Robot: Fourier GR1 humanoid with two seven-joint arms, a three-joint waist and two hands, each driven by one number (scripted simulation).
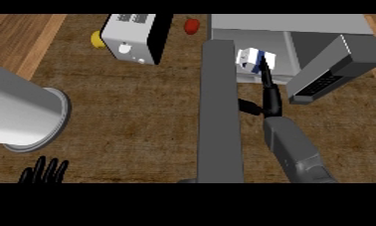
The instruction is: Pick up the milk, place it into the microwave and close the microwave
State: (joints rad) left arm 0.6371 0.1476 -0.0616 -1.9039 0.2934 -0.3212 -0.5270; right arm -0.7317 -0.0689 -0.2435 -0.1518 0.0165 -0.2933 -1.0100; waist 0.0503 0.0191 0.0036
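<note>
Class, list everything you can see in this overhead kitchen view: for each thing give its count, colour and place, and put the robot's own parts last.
counter: one, brown wood grain, fills the view.
microwave: one, grey, top right, standing open.
microwave door: one, grey, swung open toward the viewer, centre.
milk: one, white and blue carton, at the microwave's opening.
toaster: one, white with a black side, top centre-left.
red item: one, small, between toaster and microwave; type unclear.
yellow item: one, small, left of the toaster; type unclear.
round container: one, grey, left edge.
left hand: one, black, lower left, fingers up, resting.
right forearm: one, grey, lower right.
right hand: one, black, holding the milk.
</note>
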